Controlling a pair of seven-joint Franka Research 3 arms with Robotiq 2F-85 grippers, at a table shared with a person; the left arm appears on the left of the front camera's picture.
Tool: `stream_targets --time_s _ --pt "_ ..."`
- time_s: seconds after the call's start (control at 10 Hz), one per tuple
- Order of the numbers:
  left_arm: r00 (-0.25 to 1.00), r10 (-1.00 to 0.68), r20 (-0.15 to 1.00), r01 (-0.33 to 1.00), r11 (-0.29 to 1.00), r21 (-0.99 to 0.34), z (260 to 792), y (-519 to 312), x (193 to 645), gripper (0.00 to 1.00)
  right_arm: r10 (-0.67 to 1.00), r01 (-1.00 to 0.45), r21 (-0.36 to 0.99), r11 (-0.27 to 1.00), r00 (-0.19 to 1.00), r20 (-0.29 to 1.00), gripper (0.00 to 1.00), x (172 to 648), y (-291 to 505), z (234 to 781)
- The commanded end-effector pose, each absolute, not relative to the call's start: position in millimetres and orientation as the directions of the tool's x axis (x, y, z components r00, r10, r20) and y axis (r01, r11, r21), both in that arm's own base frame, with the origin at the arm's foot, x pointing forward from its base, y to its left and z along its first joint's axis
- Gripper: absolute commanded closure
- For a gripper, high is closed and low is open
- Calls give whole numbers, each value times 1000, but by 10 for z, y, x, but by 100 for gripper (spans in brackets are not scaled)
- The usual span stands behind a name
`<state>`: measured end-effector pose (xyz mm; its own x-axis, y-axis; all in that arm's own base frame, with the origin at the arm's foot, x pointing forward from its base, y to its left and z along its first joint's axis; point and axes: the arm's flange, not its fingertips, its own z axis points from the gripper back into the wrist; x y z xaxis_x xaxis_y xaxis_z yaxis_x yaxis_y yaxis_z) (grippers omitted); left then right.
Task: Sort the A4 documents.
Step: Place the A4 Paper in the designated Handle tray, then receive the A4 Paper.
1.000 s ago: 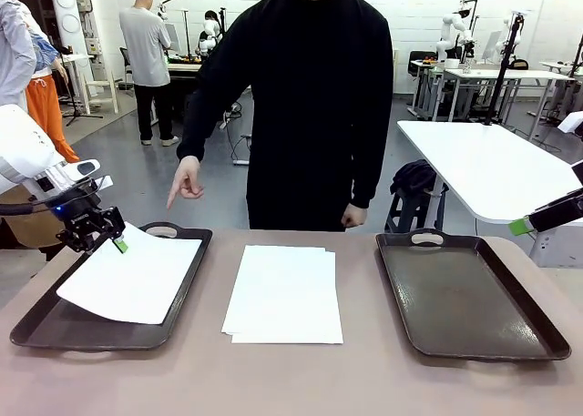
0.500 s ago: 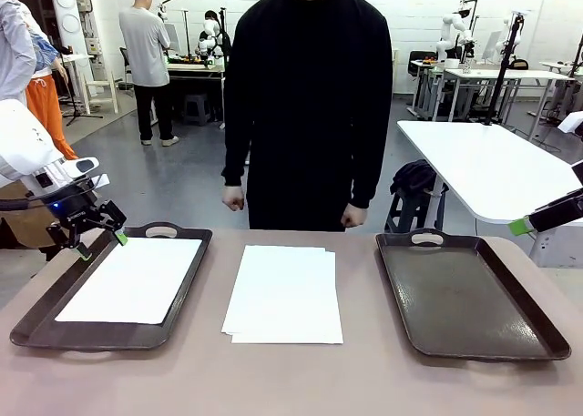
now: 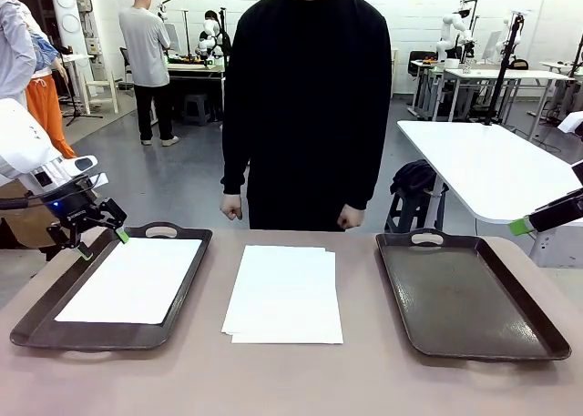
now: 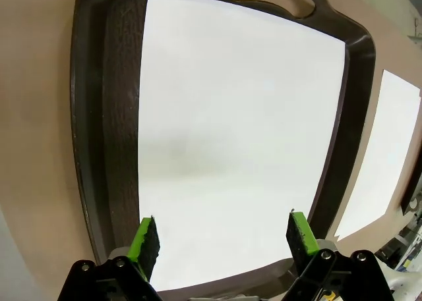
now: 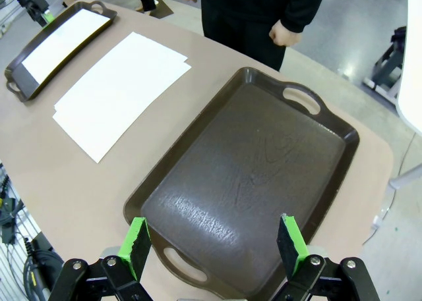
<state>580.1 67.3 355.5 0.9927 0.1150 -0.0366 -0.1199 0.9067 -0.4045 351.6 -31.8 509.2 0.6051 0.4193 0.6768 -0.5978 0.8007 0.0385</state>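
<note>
My left gripper (image 3: pixel 102 244) hung wide open and empty above the far corner of the left tray (image 3: pixel 41 309); a sheet (image 3: pixel 132 279) lay flat inside it.

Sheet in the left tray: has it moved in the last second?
Yes. The sheet was lifted askew across the tray's left rim; now it lies flat and square inside the tray, let go by the open left gripper.

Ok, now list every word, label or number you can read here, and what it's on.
No readable text.
The sheet in the left tray and the middle stack look blank.
The left tray and the right tray bear no print.
Background: any print is too small to read.
</note>
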Motion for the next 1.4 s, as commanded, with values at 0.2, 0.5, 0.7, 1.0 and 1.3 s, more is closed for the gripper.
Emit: stream_targets --time_s 0.2,0.5,0.7,1.0,1.3 --pt "995 96 -25 -98 919 -383 3541 677 5811 0 415 -605 53 795 605 680 0 3528 -313 5068" --pt "995 96 -25 -98 919 -383 3541 677 5811 0 415 -605 53 795 605 680 0 3528 -313 5068" --pt "995 96 -25 -98 919 -383 3541 677 5811 0 415 -605 53 795 605 680 0 3528 -313 5068" --pt "995 96 -25 -98 919 -383 3541 677 5811 0 415 -605 53 795 605 680 0 3528 -313 5068" --pt "993 -13 119 48 955 -294 3682 -30 5825 0 415 -605 53 795 605 680 0 3528 -313 5068"
